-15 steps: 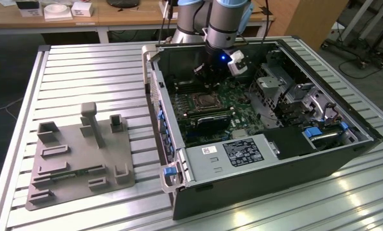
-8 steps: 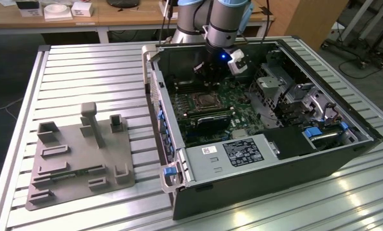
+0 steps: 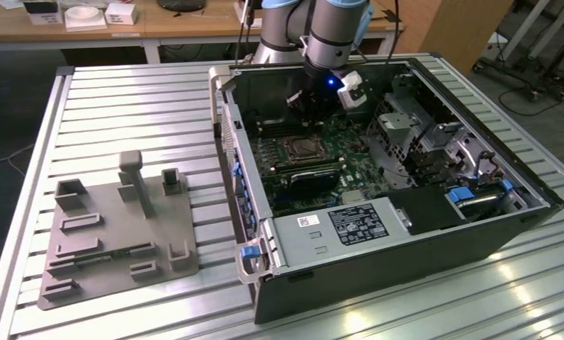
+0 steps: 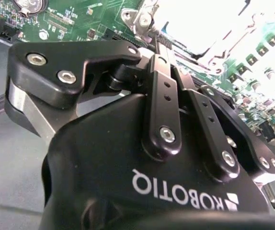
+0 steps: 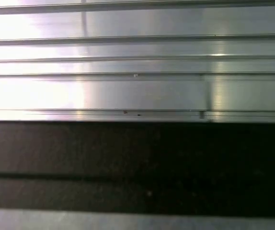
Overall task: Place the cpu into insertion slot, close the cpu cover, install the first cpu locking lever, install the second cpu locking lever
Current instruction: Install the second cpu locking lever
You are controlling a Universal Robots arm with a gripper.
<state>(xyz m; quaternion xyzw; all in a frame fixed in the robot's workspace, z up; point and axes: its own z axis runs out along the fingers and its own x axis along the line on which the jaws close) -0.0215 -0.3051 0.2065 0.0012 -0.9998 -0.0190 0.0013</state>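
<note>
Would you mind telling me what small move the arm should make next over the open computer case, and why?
Probably a slow, short descent toward the socket. In the exterior view the pincer hangs inside the computer case just beyond the socket, above the green board. In the second wrist view its fingers point at the bright metal socket frame, close but seemingly not yet pressing on it.

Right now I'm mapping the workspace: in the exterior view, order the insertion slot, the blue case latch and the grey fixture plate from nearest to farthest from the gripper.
1. Insertion slot, just below the gripper, inside the case.
2. Blue case latch, at the case's front corner.
3. Grey fixture plate, on the table at the exterior view's left.
</note>
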